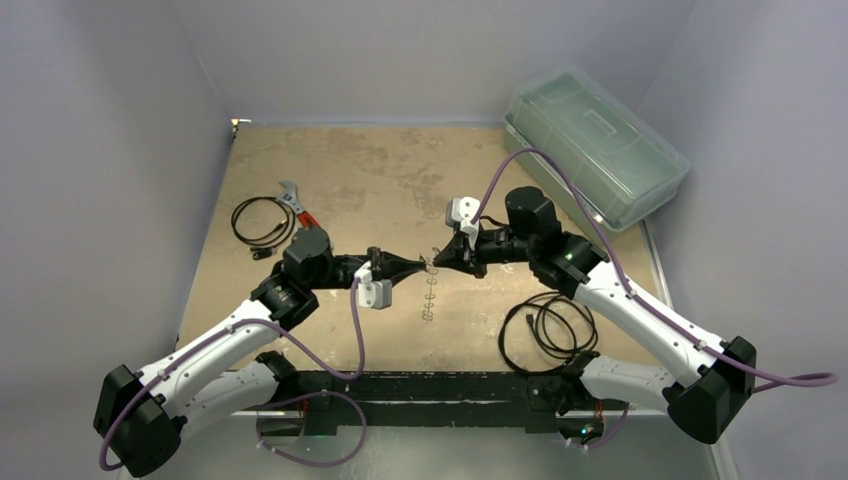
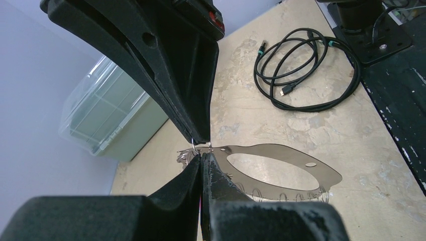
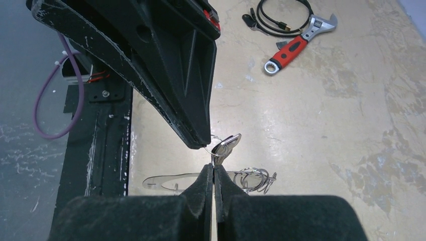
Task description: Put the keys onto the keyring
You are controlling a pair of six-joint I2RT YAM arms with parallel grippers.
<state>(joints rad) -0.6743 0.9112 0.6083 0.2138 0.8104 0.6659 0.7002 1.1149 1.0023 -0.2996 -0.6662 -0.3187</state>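
From above, left tool (image 1: 418,265) and right tool (image 1: 440,262) meet mid-bench (image 1: 340,180), with the ring (image 1: 430,283) at their tips. Left wrist: left tool clenched, seemingly on the ring's thin, springy, slippery wire. Right wrist: right tool clenched on the key (image 3: 224,147), which looks light and stiff; its head likely offers the best hold. The bench is hard and scuffed, with walls close.

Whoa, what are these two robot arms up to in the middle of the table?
The right gripper and left gripper meet tip to tip above the table, both shut. The right one pinches a small silver key, which seems threaded on a thin wire ring at the left one's tip. More rings show below them.
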